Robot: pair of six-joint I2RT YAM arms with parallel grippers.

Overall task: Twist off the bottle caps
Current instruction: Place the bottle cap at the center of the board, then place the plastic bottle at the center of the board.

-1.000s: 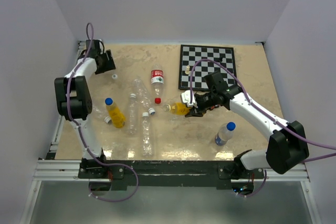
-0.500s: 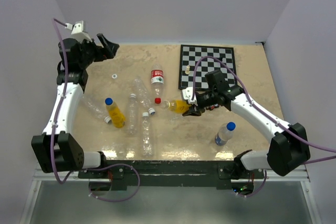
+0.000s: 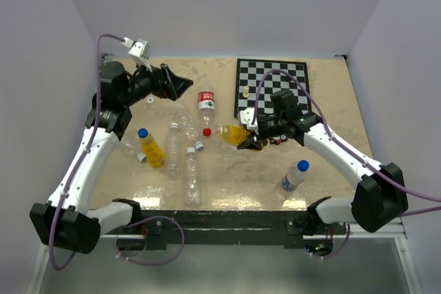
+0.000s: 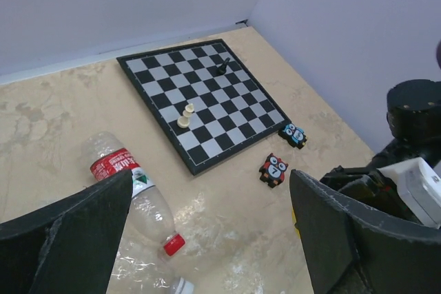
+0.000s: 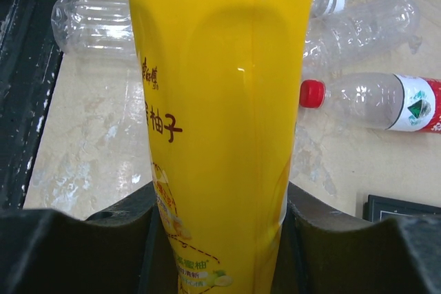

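The right fingers [image 3: 252,144] are closed part way onto an orange-yellow bottle [image 3: 235,136], clamping its body from both sides. The bottle is near the middle of the desk [image 3: 324,111], just in front of the near left corner of the chessboard [image 3: 272,87], with its neck pointing left. Whether that neck carries a cap is too small to tell.

The left fingers [image 4: 69,239] are spread wide with nothing between them, raised over the far left of the desk. Below them lies a red-labelled bottle [image 3: 206,104] with a red cap [image 3: 207,131].

A loose white cap [image 3: 149,100] lies on the desk under the left arm. A second orange-yellow bottle [image 3: 152,151] with a blue cap [image 3: 142,132] lies at the left among clear unlabelled bottles [image 3: 189,170]. A clear bottle [image 3: 293,177] with a blue top [image 3: 303,164] lies near the right front.
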